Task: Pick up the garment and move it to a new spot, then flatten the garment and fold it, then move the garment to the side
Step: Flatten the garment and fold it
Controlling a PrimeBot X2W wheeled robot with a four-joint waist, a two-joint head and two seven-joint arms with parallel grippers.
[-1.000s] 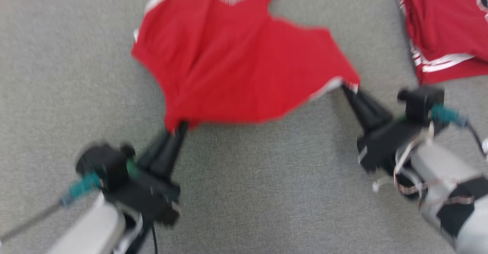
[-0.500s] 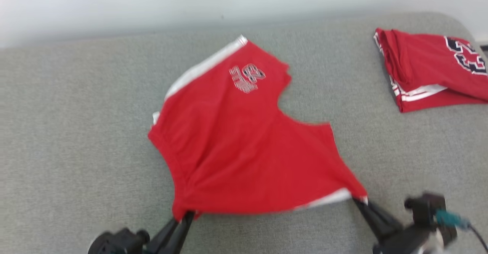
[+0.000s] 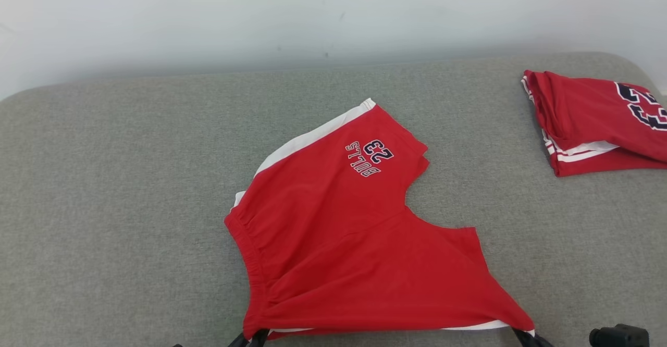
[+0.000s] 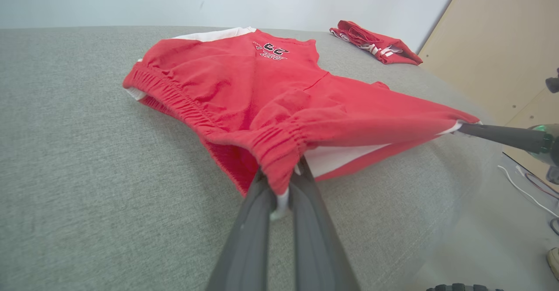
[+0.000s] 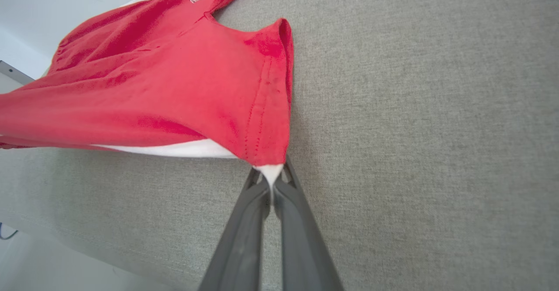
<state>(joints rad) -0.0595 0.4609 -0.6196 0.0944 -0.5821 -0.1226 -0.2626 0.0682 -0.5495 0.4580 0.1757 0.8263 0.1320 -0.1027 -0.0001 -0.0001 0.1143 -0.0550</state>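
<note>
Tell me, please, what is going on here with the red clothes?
The robot is handling a pair of red shorts on a grey padded surface. Its left gripper is shut on the elastic waistband corner, and its right gripper is shut on a leg hem corner, so the near edge is stretched between them and slightly lifted. The rest lies spread out. A second red garment lies folded at the far right, apart.
</note>
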